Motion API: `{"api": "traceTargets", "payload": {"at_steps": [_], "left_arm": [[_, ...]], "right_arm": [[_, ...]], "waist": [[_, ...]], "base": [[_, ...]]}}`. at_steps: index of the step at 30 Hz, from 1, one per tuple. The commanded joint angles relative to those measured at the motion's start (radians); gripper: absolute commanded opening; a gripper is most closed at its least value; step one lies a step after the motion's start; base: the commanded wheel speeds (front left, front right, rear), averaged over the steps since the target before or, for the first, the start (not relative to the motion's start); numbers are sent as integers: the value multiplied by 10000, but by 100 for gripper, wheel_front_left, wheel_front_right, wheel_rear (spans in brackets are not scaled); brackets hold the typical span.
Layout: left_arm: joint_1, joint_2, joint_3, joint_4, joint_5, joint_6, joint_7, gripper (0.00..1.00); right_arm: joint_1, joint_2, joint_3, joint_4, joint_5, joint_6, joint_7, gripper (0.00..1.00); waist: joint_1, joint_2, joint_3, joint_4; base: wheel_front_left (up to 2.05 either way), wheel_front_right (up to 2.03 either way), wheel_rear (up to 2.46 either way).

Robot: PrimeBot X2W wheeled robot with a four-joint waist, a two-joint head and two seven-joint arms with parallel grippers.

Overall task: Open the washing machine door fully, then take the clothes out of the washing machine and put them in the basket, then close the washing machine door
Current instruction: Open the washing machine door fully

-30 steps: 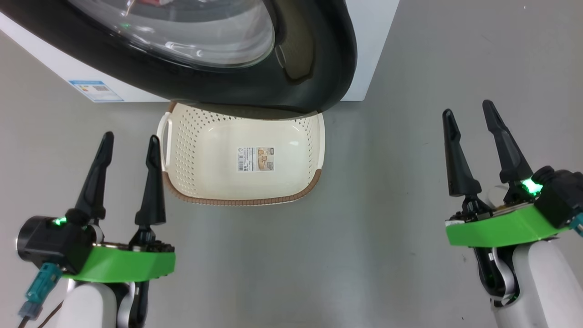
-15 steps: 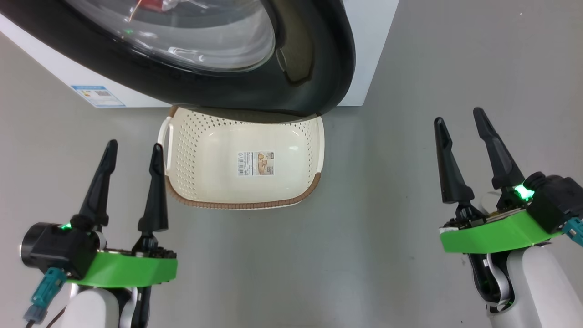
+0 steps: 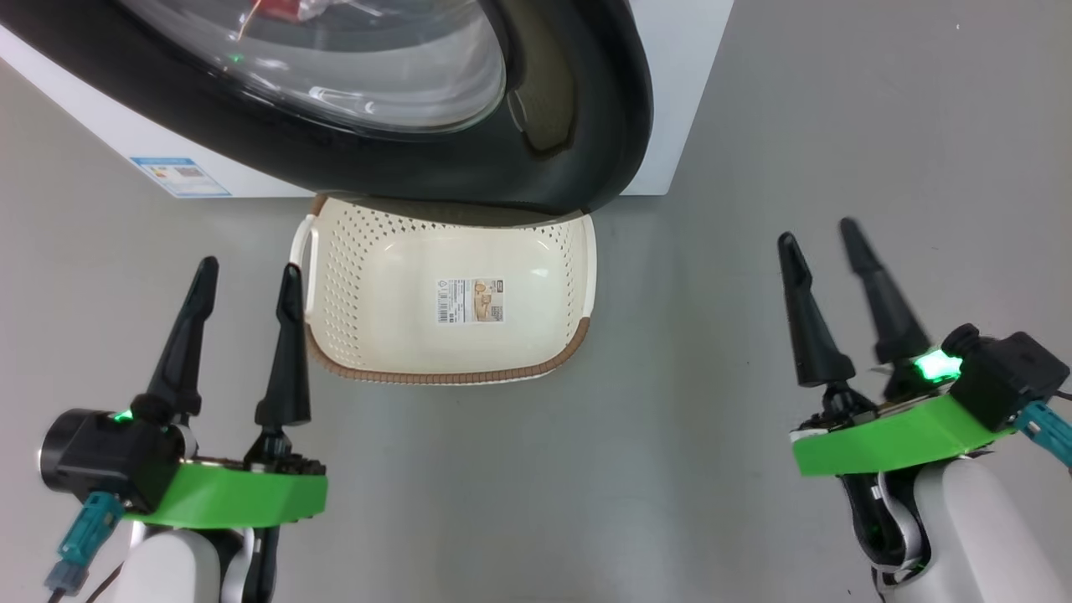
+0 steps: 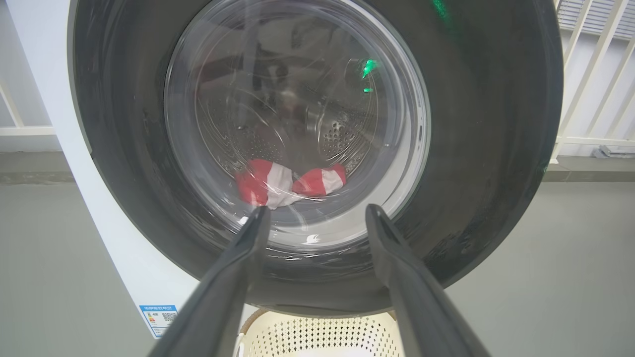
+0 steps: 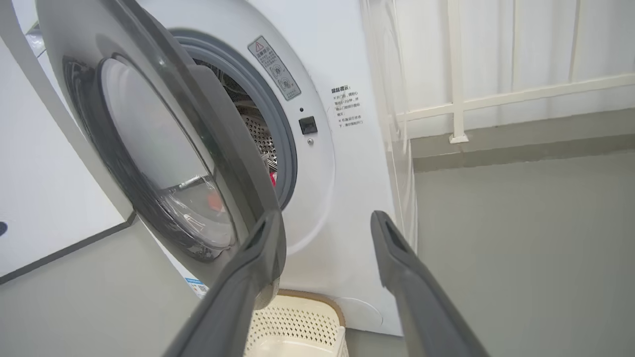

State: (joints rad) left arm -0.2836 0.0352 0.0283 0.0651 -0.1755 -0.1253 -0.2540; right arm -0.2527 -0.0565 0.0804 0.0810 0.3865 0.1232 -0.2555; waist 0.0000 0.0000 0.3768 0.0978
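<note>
Both pairs of fingers are spread wide and empty above the floor [image 3: 670, 469], the left gripper [image 3: 249, 268] just beside the basket [image 3: 435, 375], the right gripper [image 3: 818, 233] well apart from it. The left wrist view shows the clothes [image 4: 278, 183] in the drum [image 4: 340, 139] behind the washing machine door [image 4: 496, 148]. The right wrist view shows that door partly open, swung off the washing machine [image 5: 342, 198].

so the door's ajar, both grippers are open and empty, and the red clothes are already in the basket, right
Not quite: the clothes lie in the drum, behind the door glass in the left wrist view; the basket in the head view holds just a sticker. Door ajar, left gripper and right gripper open and empty: correct.
</note>
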Motion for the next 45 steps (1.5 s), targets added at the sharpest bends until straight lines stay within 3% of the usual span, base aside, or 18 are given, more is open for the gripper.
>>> {"api": "traceTargets", "payload": {"at_steps": [1,10,17,28,34,45], "left_arm": [[115,157,309,-250,132,-54,-78,100],[44,155,307,-248,151,-54,-78,100],[32,153,315,-268,126,-54,-78,100],[73,152,322,-224,34,-54,-78,100],[98,151,310,-181,-12,-54,-78,100],[264,151,211,-30,-54,-54,-78,100]], "right_arm": [[-207,62,265,-146,272,75,-62,0],[-1779,62,1007,1357,3832,75,-62,0],[-3670,62,2389,2571,7294,75,-49,0],[-5954,-298,2247,3725,11253,75,2256,0],[-6739,-442,2116,4639,12522,75,4330,0],[-7301,-681,2310,5489,13203,75,7169,0]], "waist": [[0,0,6,-6],[0,0,63,46],[0,0,68,205],[0,0,71,514],[0,0,26,602],[0,0,-291,773]], "base": [[0,0,0],[0,0,0],[0,0,0],[0,0,0],[0,0,0],[0,0,0]]}}
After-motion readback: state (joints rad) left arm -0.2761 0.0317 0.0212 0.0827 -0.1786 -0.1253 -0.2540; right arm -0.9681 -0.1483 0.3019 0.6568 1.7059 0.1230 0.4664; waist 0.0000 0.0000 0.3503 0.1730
